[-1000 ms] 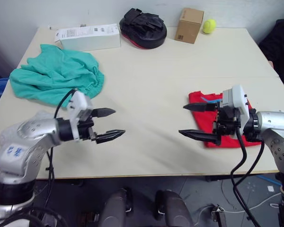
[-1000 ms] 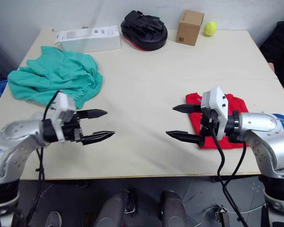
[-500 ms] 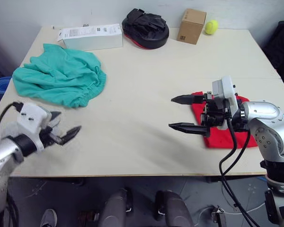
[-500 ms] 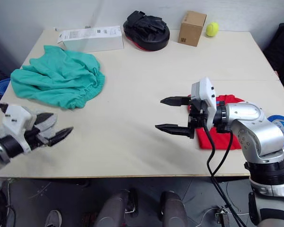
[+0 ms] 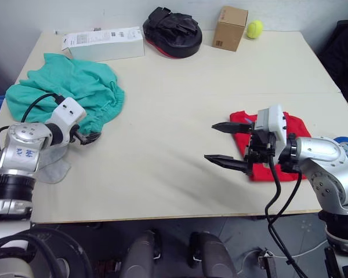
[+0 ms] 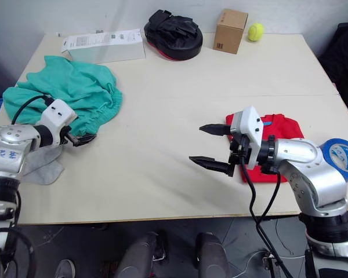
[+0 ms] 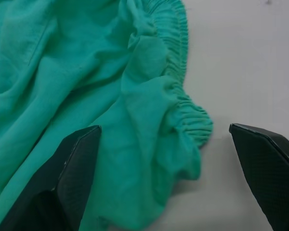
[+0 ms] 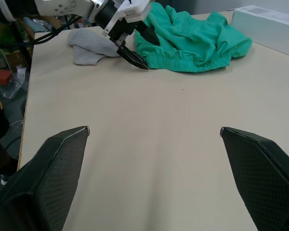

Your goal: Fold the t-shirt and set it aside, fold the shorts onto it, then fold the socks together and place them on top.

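— Looking at the left gripper [image 5: 88, 137], why is it sitting so low at the near left?

— It is pointing at the gathered waist of the shorts [image 6: 75, 92], which are lying crumpled on the left side of the table [image 5: 180, 104]. Its fingers are spread wide in the left wrist view, one over teal cloth and one over bare tabletop, with the elastic hem between them and nothing gripped. I judge it is lining up to pinch that hem.

— And the right gripper [image 6: 211, 146]?

— It is hovering over bare table just left of the t-shirt [image 5: 292, 128], fingers apart and empty. The red shirt is lying as a small flat bundle at the near right, so the first fold looks done and the shorts step is probably in hand.

— Where are the socks [image 6: 37, 164]?

— They are lying grey and limp at the near left edge, partly under the left arm, close to the shorts.

— Is anything standing in the way?

— Nothing is crowding the middle. A white box [image 5: 103, 43], a black padded mitt [image 5: 171, 33], a cardboard box [image 5: 230, 28] and a tennis ball [image 5: 254, 29] are sitting along the far edge. A blue tape roll [image 6: 343, 155] is lying right of the shirt.
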Robot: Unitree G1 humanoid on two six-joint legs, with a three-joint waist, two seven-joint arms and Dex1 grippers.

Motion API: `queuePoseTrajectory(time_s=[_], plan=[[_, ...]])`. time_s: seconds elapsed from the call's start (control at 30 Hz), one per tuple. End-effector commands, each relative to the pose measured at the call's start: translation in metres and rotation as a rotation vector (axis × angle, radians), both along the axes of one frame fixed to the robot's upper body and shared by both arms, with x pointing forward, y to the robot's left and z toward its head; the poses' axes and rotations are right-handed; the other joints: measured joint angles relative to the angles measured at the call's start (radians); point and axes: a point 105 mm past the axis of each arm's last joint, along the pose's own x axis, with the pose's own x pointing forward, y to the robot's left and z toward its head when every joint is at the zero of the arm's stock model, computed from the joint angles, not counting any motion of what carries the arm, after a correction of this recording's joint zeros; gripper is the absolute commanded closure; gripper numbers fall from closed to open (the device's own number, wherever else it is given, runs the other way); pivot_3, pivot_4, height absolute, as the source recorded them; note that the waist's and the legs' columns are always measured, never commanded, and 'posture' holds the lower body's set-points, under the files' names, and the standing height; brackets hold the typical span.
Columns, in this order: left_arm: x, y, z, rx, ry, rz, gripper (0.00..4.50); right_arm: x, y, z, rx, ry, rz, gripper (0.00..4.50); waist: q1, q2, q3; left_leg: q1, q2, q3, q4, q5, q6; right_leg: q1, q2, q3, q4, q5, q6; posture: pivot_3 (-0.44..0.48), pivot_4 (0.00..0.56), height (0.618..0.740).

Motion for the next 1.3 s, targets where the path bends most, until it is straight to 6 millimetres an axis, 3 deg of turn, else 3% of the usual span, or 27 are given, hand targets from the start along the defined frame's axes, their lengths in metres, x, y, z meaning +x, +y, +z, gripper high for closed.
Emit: queuePoseTrajectory(time_s=[0.03, 0.17, 0.47, 0.63, 0.73, 0.83, 1.03, 1.3], plan=[[0.008, -0.001, -0.001, -0.042, 0.011, 0.006, 0.43, -0.008, 0.001, 0.013, 0.009, -0.06, 0.002, 0.0, 0.001, -0.001, 0.0, 0.0, 0.0, 0.0, 0.001, 0.0, 0.001, 0.0, 0.0, 0.0, 0.0, 0.0, 0.0, 0.0, 0.15, 0.74], [0.015, -0.004, -0.009, -0.184, 0.079, 0.046, 1.59, -0.007, 0.0, 0.017, 0.009, -0.07, -0.011, 0.0, 0.002, -0.001, 0.0, 0.0, 0.0, 0.0, 0.004, 0.001, 0.002, 0.0, -0.002, 0.001, 0.0, 0.0, 0.0, 0.0, 0.15, 0.74], [0.018, -0.032, 0.009, -0.323, 0.082, -0.038, 4.45, -0.007, -0.005, 0.015, -0.023, -0.073, -0.029, 0.0, 0.004, -0.001, 0.0, 0.001, 0.0, -0.002, 0.005, 0.001, 0.001, 0.0, -0.003, 0.0, 0.002, 0.0, 0.0, 0.0, 0.15, 0.74], [0.003, -0.079, 0.028, -0.428, 0.117, -0.199, 4.48, -0.009, -0.006, 0.012, -0.044, -0.069, -0.022, 0.0, 0.002, -0.003, 0.0, -0.001, 0.0, -0.002, 0.006, 0.001, 0.002, 0.001, -0.002, 0.0, 0.003, 0.001, 0.001, 0.0, 0.15, 0.74], [-0.027, -0.128, 0.038, -0.433, 0.179, -0.42, 4.48, -0.012, -0.008, 0.004, -0.092, -0.072, -0.009, 0.0, 0.001, -0.003, 0.0, -0.001, 0.0, -0.003, 0.008, 0.001, 0.002, 0.002, -0.002, 0.0, 0.002, 0.001, 0.001, 0.0, 0.15, 0.74], [-0.051, -0.159, 0.042, -0.439, 0.227, -0.537, 4.48, -0.014, -0.009, -0.003, -0.119, -0.071, -0.002, 0.0, 0.001, -0.003, 0.0, -0.001, 0.0, -0.004, 0.008, 0.001, 0.002, 0.003, -0.001, 0.0, 0.002, 0.001, 0.001, 0.0, 0.15, 0.74], [-0.084, -0.197, 0.035, -0.44, 0.309, -0.68, 4.48, -0.017, -0.018, -0.024, -0.22, -0.093, 0.002, 0.0, 0.002, -0.003, 0.0, 0.0, 0.0, -0.005, 0.012, 0.001, 0.002, 0.006, -0.001, -0.001, 0.001, 0.0, 0.001, 0.0, 0.15, 0.74], [-0.096, -0.231, 0.016, -0.524, 0.4, -0.724, 4.48, -0.02, -0.024, -0.04, -0.295, -0.121, 0.013, 0.0, 0.006, -0.003, 0.0, 0.001, 0.0, -0.006, 0.013, 0.0, 0.002, 0.008, -0.002, -0.001, 0.0, 0.0, 0.001, 0.0, 0.15, 0.74]])
